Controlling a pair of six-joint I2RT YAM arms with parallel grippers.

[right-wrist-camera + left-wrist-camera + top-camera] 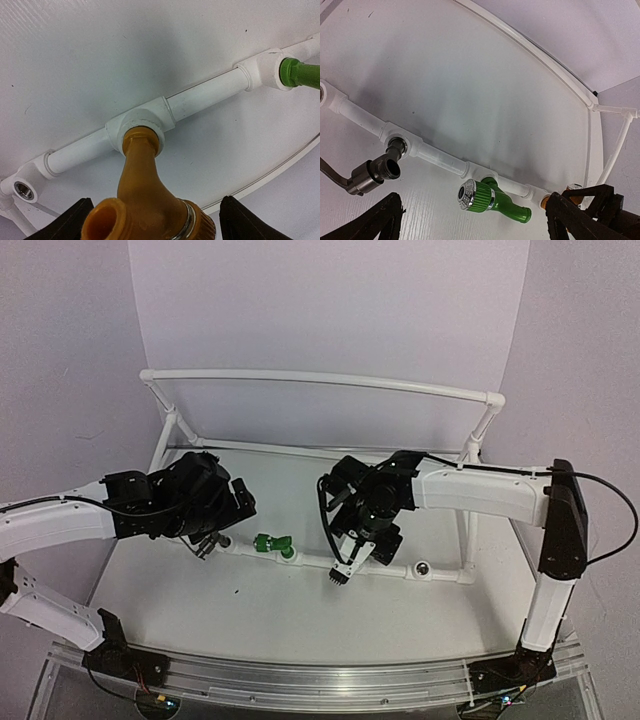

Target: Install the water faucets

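Observation:
Three water faucets stand in the sockets of the white pipe frame (pixel 310 561). The dark grey one (pixel 375 172), with its thin lever, is in the left socket. The green one (pixel 490 197) (pixel 272 545) is in the middle socket. The brass one (pixel 145 200) sits in its own socket (pixel 142 125), and the green faucet (pixel 300 72) shows to its left. My left gripper (pixel 472 222) (pixel 232 512) hovers open above the grey and green faucets, touching neither. My right gripper (pixel 152 222) (pixel 362 558) is open, its fingers (pixel 70 222) flanking the brass faucet's body with a gap on each side.
One more socket (pixel 23 191) (pixel 423 568) on the front pipe, right of the brass faucet, holds nothing. The frame's tall rear rail (pixel 320 380) and side posts (pixel 480 435) enclose the white table surface (pixel 300 620).

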